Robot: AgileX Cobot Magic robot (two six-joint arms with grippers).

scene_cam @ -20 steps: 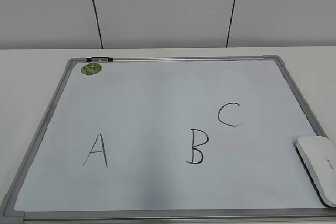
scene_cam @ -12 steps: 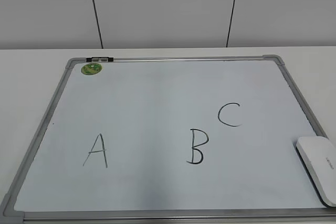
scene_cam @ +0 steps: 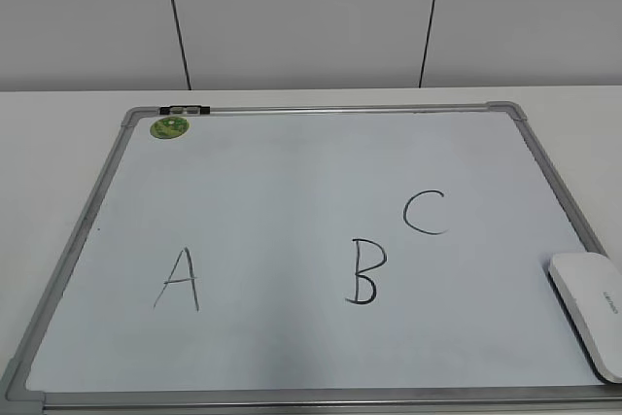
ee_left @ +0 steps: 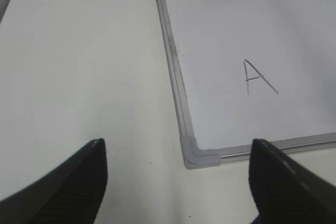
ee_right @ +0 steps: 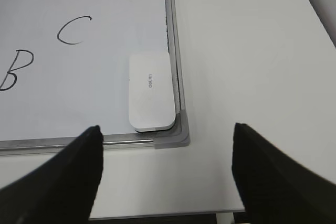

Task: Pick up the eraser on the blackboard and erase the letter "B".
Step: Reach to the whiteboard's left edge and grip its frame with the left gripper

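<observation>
White tabletop (scene_cam: 58, 133) carries the blackboard (scene_cam: 311, 157), lying flat before a pale panelled wall (scene_cam: 311, 17). On its near right corner rests the eraser (scene_cam: 591, 310), white and rounded, tucked against the grey frame. The letter "B" (scene_cam: 364, 271) stands left of it, whole, with the letter "C" (scene_cam: 425, 212) just above-right and the letter "A" (scene_cam: 178, 280) well to the left. A green magnet (scene_cam: 169, 127) sits at the far left corner. The right gripper (ee_right: 165, 182) hangs spread wide near the eraser's corner; the left gripper (ee_left: 178, 184) is spread likewise near the board's near left corner, both holding nothing.
</observation>
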